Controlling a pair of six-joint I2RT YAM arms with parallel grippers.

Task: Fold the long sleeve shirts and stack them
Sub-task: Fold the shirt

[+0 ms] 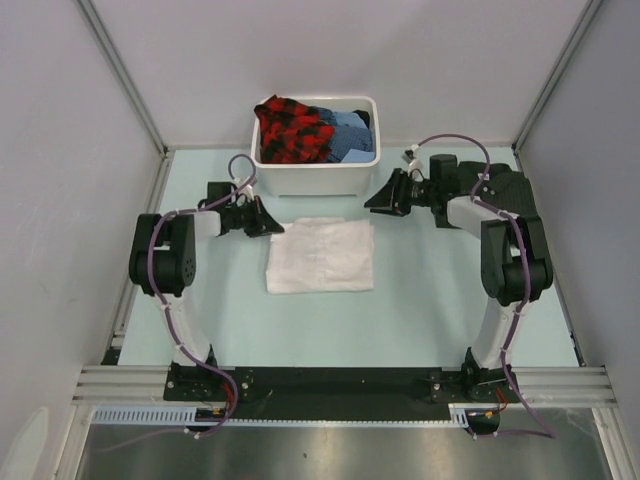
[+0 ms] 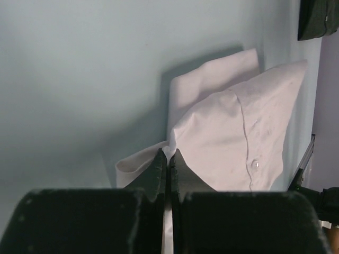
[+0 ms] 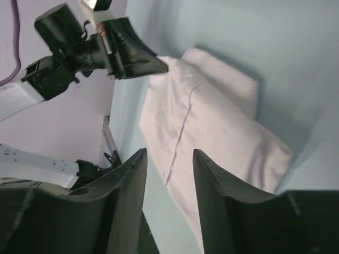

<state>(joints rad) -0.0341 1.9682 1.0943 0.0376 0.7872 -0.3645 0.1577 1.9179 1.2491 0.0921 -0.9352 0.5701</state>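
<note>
**Left fingers clenched at the folded shirt's corner, right arm free**

The white long sleeve shirt (image 1: 320, 256) lies folded into a flat rectangle right ahead of the left gripper (image 2: 168, 157). That gripper's fingers are pressed together, tips touching the shirt's corner (whether a layer of cloth is pinched between them cannot be told). The right gripper (image 3: 168, 159) hovers off the opposite far corner, apart from the cloth, fingers spread with nothing between them.

The step looks like squaring up the fold. Any tug from the left should probably be low and short, so the layers do not slide apart. The right fingers could press their edge down as an anchor.

Beyond and between the two grippers stands the white plastic tub (image 1: 315, 182). It holds a red-and-black checked garment (image 1: 290, 135) with a blue cloth (image 1: 350, 138) beside it, both heaped to the rim.
</note>
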